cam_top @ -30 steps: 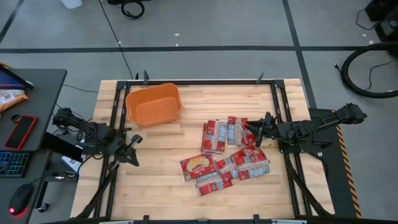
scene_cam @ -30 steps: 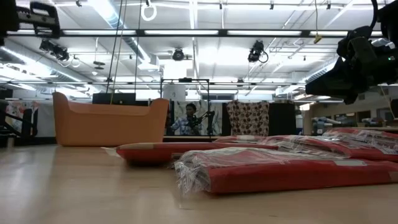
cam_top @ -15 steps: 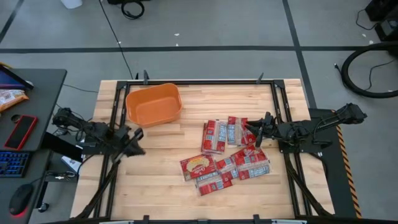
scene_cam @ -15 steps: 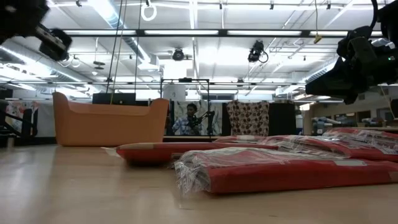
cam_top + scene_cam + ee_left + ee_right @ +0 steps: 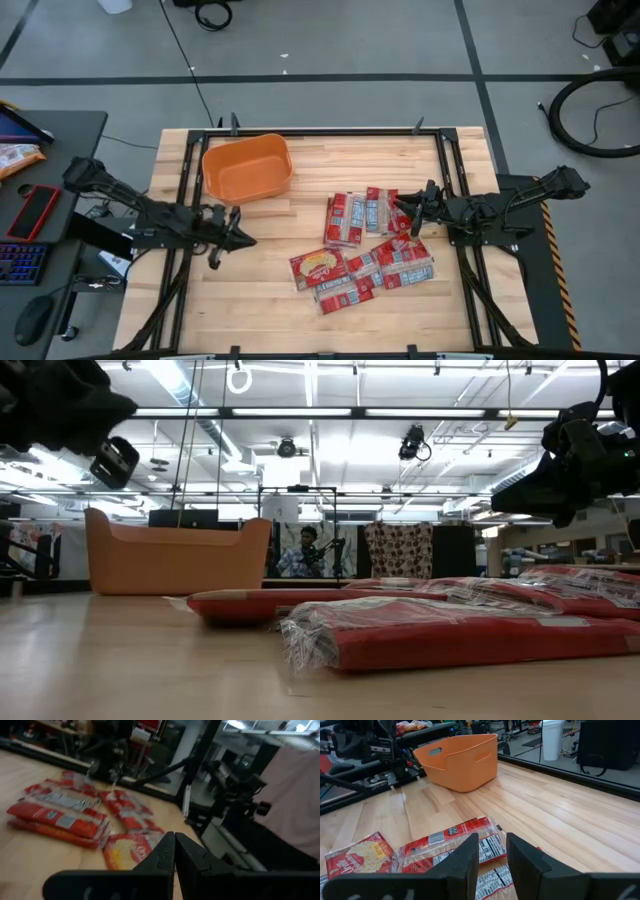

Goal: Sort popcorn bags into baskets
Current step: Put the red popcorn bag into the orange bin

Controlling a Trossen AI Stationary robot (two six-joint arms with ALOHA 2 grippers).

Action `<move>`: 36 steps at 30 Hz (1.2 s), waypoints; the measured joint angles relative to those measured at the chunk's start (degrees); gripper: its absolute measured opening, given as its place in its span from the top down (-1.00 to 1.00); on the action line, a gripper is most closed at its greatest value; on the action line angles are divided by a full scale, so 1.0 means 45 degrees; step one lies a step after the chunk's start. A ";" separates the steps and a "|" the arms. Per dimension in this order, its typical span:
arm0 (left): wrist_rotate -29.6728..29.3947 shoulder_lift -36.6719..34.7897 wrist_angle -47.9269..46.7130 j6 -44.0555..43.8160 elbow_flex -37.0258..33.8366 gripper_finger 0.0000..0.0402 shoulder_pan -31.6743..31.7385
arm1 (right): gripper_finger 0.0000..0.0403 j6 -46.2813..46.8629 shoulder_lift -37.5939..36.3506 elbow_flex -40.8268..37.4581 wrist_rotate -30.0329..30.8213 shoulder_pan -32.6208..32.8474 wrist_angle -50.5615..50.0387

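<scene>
With the left hand shut and empty and the right hand half open, holding nothing, over the flat red popcorn bags, overlapping packets may come up together and miss the orange plastic basket.

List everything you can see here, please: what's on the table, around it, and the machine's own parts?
Packets: about eight, red with pale labels, overlapping in a cluster on the table's right half.
Tub: one, orange, empty, far left part of the table.
Table: one, light wood, black frame.
Phone: one, red, on the dark side desk at left.
Keyboard: one, dark, same desk.
Person: one, seated in the room beyond.
Left gripper: shut, empty, over bare wood left of the packets.
Right gripper: partly open, empty, above the cluster's far right edge.
</scene>
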 joint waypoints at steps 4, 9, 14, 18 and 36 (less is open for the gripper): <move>-0.0007 0.2317 0.1644 -0.0017 0.0000 0.94 -0.0005 | 0.49 -0.0001 0.0002 -0.0001 0.0000 0.0000 -0.0002; 0.0793 0.4995 0.1503 -0.0025 0.1364 0.91 -0.0141 | 0.49 -0.0001 0.0000 0.0002 -0.0003 0.0000 -0.0001; 0.0841 0.7612 0.0458 0.0382 0.3729 0.79 -0.0554 | 0.49 0.0004 0.0002 0.0003 0.0001 0.0000 0.0018; 0.0126 0.9426 -0.1317 0.0427 0.5631 0.66 -0.0799 | 0.49 0.0001 -0.0002 -0.0001 -0.0001 0.0000 0.0011; -0.4464 1.5942 -0.5645 0.0633 1.2818 0.00 -0.1743 | 0.49 -0.0001 0.0002 0.0000 0.0000 -0.0001 0.0003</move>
